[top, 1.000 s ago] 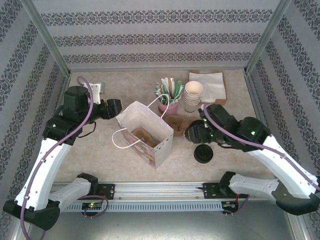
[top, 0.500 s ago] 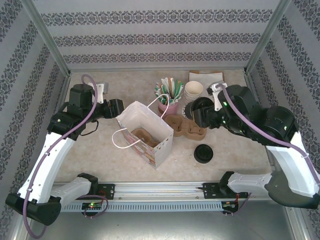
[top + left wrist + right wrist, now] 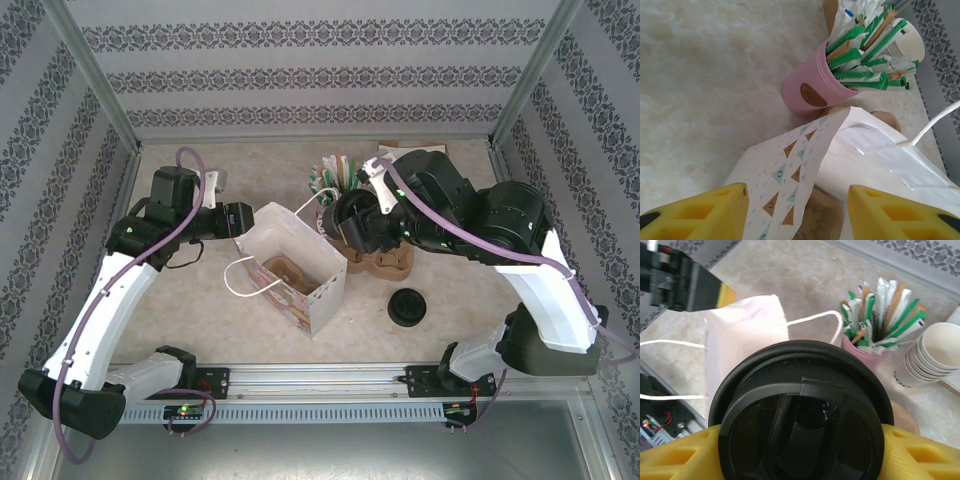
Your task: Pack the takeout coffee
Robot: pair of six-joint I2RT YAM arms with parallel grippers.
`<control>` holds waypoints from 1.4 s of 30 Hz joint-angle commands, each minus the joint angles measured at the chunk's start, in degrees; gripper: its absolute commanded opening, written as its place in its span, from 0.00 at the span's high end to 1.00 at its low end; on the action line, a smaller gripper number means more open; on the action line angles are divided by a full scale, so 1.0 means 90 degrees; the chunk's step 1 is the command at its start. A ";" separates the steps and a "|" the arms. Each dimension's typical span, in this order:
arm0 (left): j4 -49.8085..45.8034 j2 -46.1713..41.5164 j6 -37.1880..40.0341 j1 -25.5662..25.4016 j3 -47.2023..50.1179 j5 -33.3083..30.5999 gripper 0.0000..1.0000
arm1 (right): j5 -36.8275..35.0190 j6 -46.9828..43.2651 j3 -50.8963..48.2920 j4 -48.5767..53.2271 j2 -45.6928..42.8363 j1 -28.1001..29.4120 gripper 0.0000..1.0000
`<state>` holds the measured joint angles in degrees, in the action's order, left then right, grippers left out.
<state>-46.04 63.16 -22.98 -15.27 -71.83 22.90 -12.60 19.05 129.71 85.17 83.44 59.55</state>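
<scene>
Starting nearest us, the paper bag (image 3: 292, 268) stands open on the counter (image 3: 200, 300) — our left hand (image 3: 797, 215), fingers apart, straddles its rim. Beyond, our right hand (image 3: 358, 222) is clamped on the takeout coffee (image 3: 800, 425) — just beside the bag's far edge.

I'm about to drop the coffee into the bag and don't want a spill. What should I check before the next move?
1. Right claw gripping the takeout coffee: ok, there is a finger on each side of it.
2. Black lid on the cup: ok; how tightly it sits, cannot tell.
3. Paper bag upright with its mouth open: ok.
4. Left claw holding the bag: not ok, the jaws straddle its wall but stand apart.
5. Coffee above the bag's mouth: not ok, it is beside the far right rim.
6. Free slot in the carrier inside the bag: cannot tell.
</scene>
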 commanded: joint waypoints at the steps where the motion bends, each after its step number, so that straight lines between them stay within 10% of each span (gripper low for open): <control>1: -0.0129 0.0023 -0.0158 0.0044 0.0098 0.0360 0.46 | -0.0046 -0.0085 0.0501 0.0359 0.0266 0.0277 0.35; 42: -0.0019 -0.0051 -0.0205 -0.0046 0.0366 0.0697 0.56 | 0.0976 -0.0272 0.0030 0.0788 0.2694 0.0412 0.38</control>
<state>-45.45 63.00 -25.78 -15.38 -68.58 29.76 -3.92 16.12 131.41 92.18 109.01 62.52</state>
